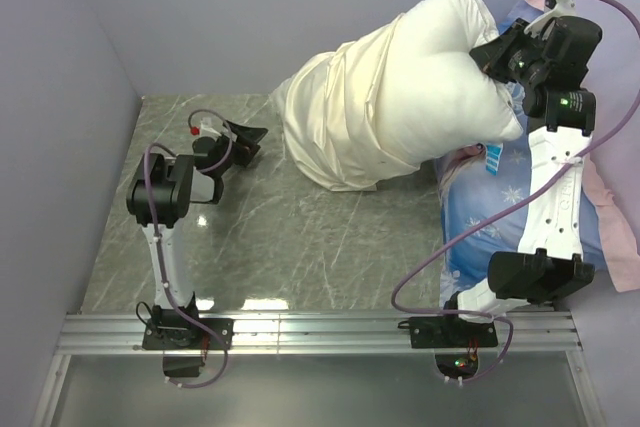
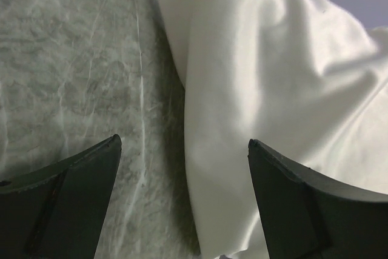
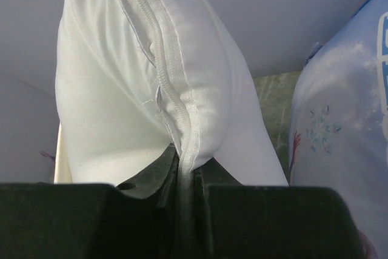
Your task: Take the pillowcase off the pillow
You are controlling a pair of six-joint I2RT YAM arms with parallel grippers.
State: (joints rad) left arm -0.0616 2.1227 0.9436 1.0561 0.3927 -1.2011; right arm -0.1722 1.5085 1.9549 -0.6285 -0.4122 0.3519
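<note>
The plump white pillow [image 1: 440,67] sticks half out of the cream pillowcase [image 1: 335,112], which is bunched over its lower left end and touches the table. My right gripper [image 1: 492,59] is shut on the pillow's zippered seam edge [image 3: 176,107] and holds it raised at the right. My left gripper [image 1: 250,137] is open, low over the table just left of the pillowcase. In the left wrist view the cream fabric [image 2: 254,107] lies ahead between the open fingers, reaching toward the right finger [image 2: 303,198].
A blue cartoon-printed pillow [image 1: 500,217] with a pink edge lies at the right under the right arm; it also shows in the right wrist view [image 3: 339,125]. The grey marble tabletop [image 1: 260,237] has walls at left and back. A metal rail [image 1: 320,332] runs along the near edge.
</note>
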